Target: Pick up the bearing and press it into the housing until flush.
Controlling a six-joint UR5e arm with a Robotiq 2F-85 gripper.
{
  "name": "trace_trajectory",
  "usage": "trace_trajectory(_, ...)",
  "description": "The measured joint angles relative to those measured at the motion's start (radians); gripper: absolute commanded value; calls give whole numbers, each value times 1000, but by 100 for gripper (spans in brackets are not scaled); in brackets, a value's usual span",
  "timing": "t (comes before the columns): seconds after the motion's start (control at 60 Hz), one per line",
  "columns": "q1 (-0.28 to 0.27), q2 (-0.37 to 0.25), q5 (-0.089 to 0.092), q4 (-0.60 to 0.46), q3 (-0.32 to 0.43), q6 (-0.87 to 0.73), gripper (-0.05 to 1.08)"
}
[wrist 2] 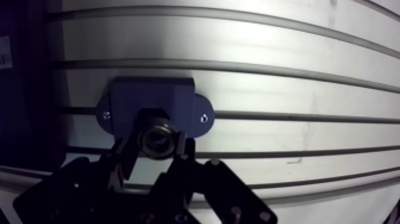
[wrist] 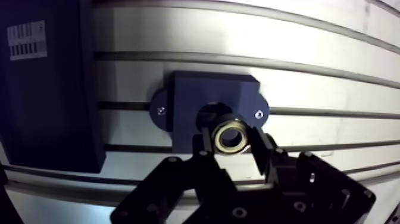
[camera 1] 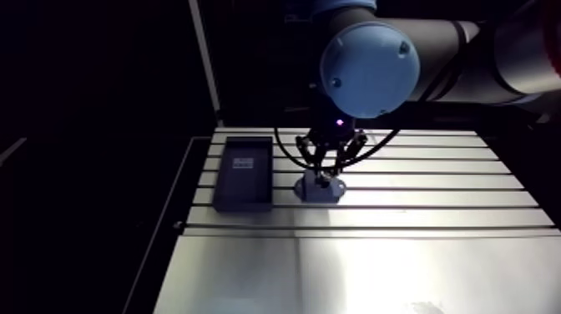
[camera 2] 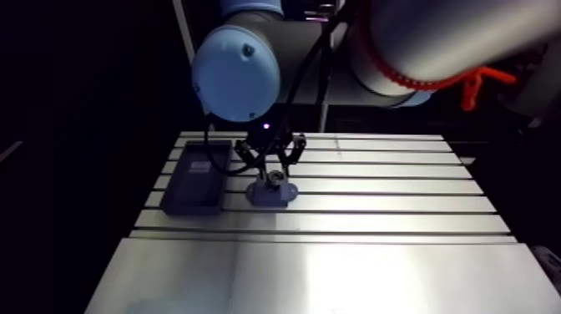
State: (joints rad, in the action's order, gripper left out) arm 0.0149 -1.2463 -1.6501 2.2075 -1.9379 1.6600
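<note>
I see bare table on one side of the housing; dark tray sits near the other side, raised walls in my way there

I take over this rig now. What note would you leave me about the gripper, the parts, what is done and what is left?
Gripper: shut on the bearing, held between its two fingers.
Housing: on the table, beside a dark tray. The bearing is still above the mouth of its bore.
Done: bearing picked up and lined up at the housing.
Left: press it in until flush, then release. It has not entered the bore yet.
</note>
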Motion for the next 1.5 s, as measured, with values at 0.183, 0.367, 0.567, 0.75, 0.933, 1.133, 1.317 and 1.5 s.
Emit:
trace_trajectory(0.183,-1,5,0,-1,2,1,86)
trace_trajectory(0.367,-2,11,1,0,2,1,86)
trace_trajectory(0.567,-2,16,2,1,3,0,86)
trace_trajectory(0.75,-3,18,2,1,3,0,86)
trace_trajectory(0.933,-3,21,2,2,3,-1,86)
trace_trajectory(1.133,-3,28,2,2,4,-1,86)
trace_trajectory(1.317,-4,31,2,2,5,-2,86)
trace_trajectory(1.5,-5,33,2,2,8,-4,86)
